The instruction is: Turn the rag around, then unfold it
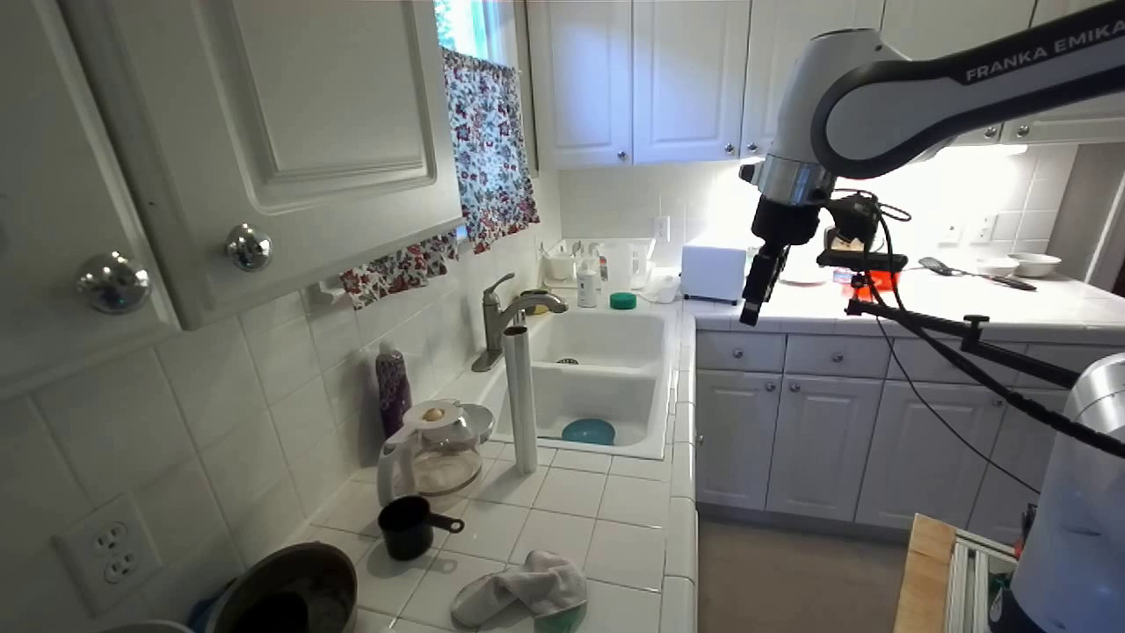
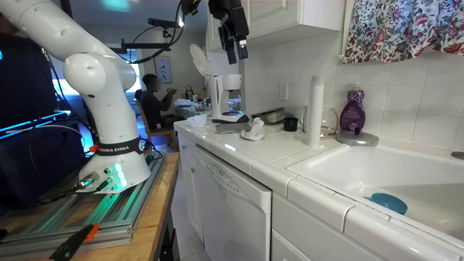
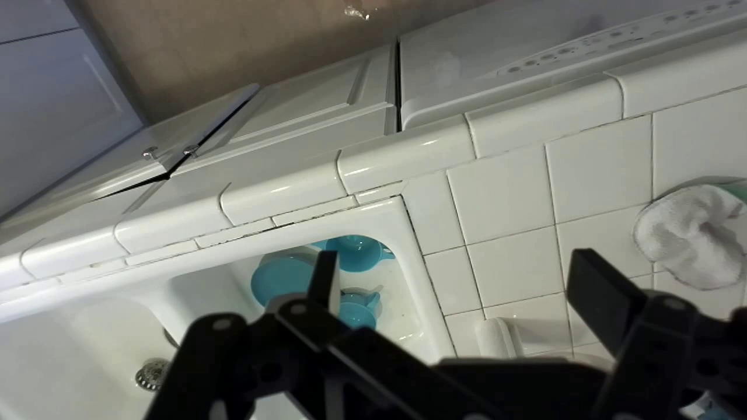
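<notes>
The rag [image 1: 527,587] is a crumpled white-grey cloth on the white tiled counter [image 1: 567,501]. It also shows in an exterior view [image 2: 255,131], bunched with one part sticking up, and at the right edge of the wrist view [image 3: 691,236], partly cut off. A green patch [image 1: 562,620] shows at its edge; I cannot tell whether it is part of the rag. My gripper [image 3: 454,263] is open and empty, its fingers wide apart. In both exterior views the gripper [image 1: 758,294] [image 2: 237,54] hangs high in the air, well apart from the rag.
A double sink [image 3: 412,265] holds blue cups [image 3: 357,254]. A tall white tube [image 1: 521,400] stands beside it, near a glass coffee pot [image 1: 446,462], a black cup [image 1: 406,527] and a purple bottle [image 2: 352,110]. A pan [image 1: 332,580] and coffee maker [image 2: 222,98] stand near the rag.
</notes>
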`<act>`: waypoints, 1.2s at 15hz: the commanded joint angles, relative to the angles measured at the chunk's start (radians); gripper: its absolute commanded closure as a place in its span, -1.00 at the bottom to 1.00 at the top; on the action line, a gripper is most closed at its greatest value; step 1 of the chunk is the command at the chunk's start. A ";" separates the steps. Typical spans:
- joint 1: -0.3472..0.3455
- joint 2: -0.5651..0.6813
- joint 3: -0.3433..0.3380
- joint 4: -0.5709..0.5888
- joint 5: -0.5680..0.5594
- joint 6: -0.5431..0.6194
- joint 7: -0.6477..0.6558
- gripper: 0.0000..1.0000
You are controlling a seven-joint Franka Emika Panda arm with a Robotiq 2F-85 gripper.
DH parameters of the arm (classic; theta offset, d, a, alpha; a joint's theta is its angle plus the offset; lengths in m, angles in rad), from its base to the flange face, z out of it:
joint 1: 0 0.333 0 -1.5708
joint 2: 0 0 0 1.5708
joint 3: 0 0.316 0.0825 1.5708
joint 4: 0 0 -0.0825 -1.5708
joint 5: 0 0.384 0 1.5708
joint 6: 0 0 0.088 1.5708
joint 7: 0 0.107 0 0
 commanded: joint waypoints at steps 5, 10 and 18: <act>0.144 0.165 -0.026 -0.022 0.127 0.194 -0.186 -1.00; 0.330 0.362 -0.047 -0.003 0.389 0.334 -0.408 -1.00; 0.321 0.493 0.071 -0.011 0.645 0.247 -0.639 -1.00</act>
